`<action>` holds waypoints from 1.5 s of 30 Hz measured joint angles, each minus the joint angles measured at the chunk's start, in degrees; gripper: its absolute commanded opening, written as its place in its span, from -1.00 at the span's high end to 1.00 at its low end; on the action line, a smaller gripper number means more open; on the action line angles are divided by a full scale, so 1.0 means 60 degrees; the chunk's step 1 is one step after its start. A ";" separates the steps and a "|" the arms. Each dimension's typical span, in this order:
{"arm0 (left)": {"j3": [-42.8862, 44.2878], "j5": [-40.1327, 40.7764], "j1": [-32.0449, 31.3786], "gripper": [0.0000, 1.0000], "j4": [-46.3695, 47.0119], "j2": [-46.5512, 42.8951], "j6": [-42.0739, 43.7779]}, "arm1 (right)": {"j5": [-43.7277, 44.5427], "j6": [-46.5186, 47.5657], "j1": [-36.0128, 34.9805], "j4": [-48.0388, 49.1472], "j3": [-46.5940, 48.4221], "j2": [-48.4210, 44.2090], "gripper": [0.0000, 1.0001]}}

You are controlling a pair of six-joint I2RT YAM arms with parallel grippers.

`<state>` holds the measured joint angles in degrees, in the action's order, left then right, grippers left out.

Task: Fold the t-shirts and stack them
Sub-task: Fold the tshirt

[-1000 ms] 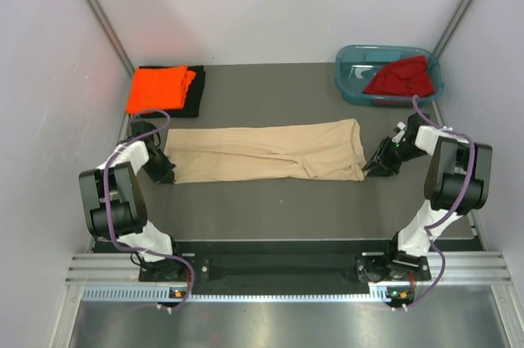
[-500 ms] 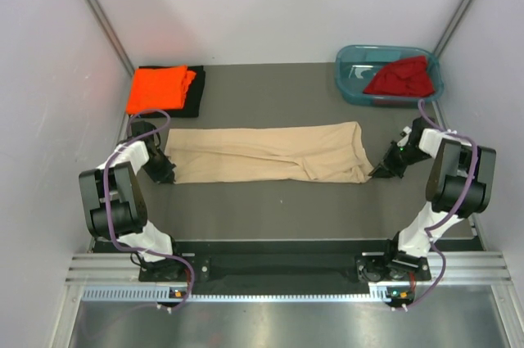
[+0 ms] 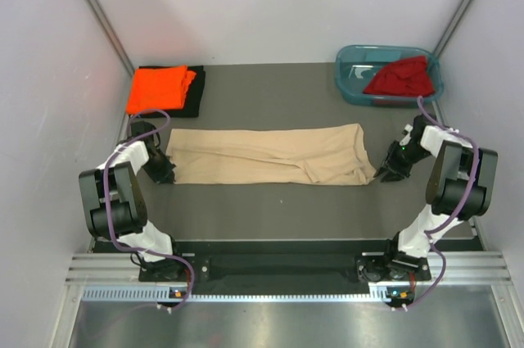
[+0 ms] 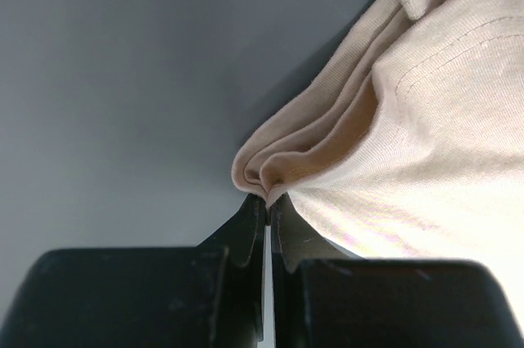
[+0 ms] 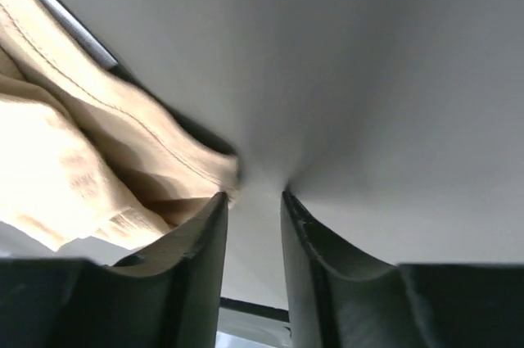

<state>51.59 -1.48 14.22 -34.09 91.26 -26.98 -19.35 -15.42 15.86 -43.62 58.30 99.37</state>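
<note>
- Beige-tan t-shirt point(image 3: 270, 154) is lying flat across the middle of the table point(image 3: 270, 209). It is folded lengthwise into a long band that is running from one arm's claw to the other, and stitched hem edges are showing at both ends in the wrist views.
- The teal tub point(image 3: 385, 47) is sitting at the far right corner of the table, well apart from the band.
- The black t-shirt point(image 3: 199, 90) is lying folded at the far left corner, peeking out along the right and near sides of the shirt above it.
- The orange t-shirt point(image 3: 160, 88) is resting folded on top of the black one.
- The dark red t-shirt point(image 3: 401, 78) is lying bunched inside the tub, filling its right part.
- The left gripper point(image 3: 166, 172) is pinching the near left corner of the beige-tan shirt, its fingers pressed almost together on a bunched, layered fold at their tips.
- The right gripper point(image 3: 385, 174) is sitting low over the table just off the shirt's near right corner. Its fingers are standing a narrow gap apart with nothing between them, and the cloth's edge is lying just beside one finger.
</note>
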 measured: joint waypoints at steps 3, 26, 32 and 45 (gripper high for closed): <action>-0.0011 -0.0026 0.0011 1.00 0.0011 -0.0004 0.0018 | 0.0459 0.0157 -0.0146 -0.0277 0.0000 -0.0437 0.28; -0.0510 -0.0951 -0.0124 -0.08 -0.0896 -0.2718 -0.0623 | -0.1512 -0.1053 -0.1195 0.0623 0.0266 -0.0386 0.07; -0.0404 -0.1545 -0.2127 0.00 -0.0710 -0.3632 -0.1311 | -0.1512 -0.1024 -0.1140 0.0561 0.0528 -0.0007 0.08; 0.0572 -0.1625 -0.3770 0.06 -0.0659 -0.2575 -0.1592 | -0.1723 -0.1027 -0.1100 0.0590 0.0605 0.0302 0.45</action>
<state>55.02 -11.22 -8.40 -38.04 75.81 -36.53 -29.69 -21.58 9.26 -40.07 61.93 101.19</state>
